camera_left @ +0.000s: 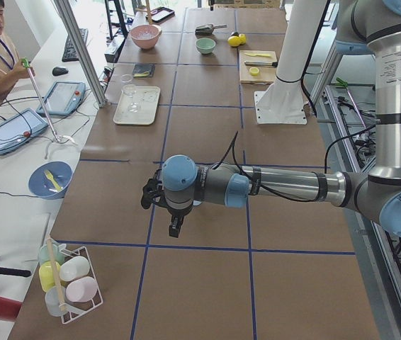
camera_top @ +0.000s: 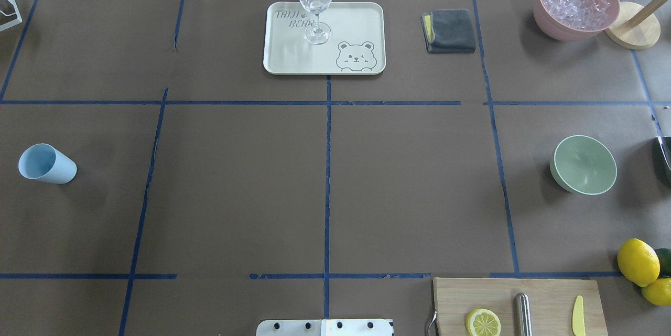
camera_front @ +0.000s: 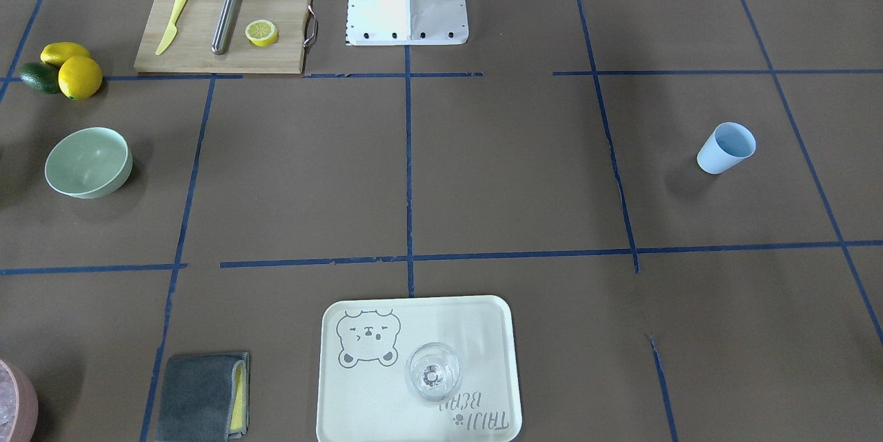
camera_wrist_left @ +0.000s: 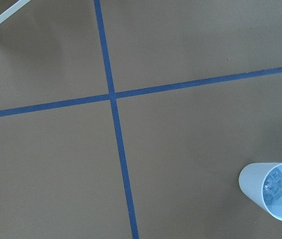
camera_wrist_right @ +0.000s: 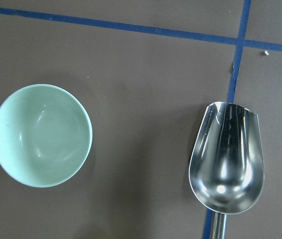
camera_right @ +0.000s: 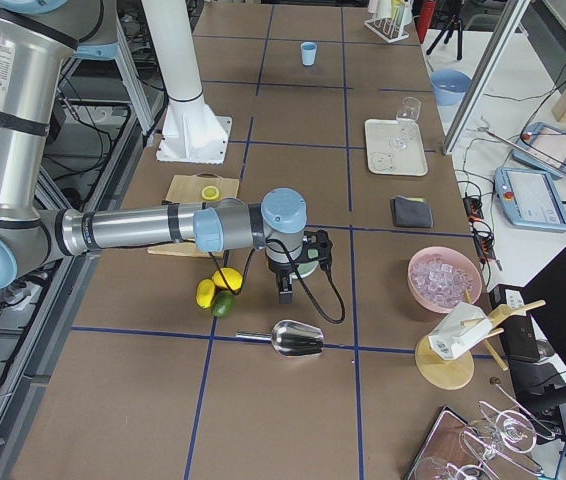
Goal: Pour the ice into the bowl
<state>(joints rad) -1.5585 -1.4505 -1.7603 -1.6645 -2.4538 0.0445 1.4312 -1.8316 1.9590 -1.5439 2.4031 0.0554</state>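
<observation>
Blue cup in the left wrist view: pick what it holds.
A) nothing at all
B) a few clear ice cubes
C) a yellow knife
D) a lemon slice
B: the left wrist view looks down into the blue cup, and a few clear ice cubes lie at its bottom.
</observation>
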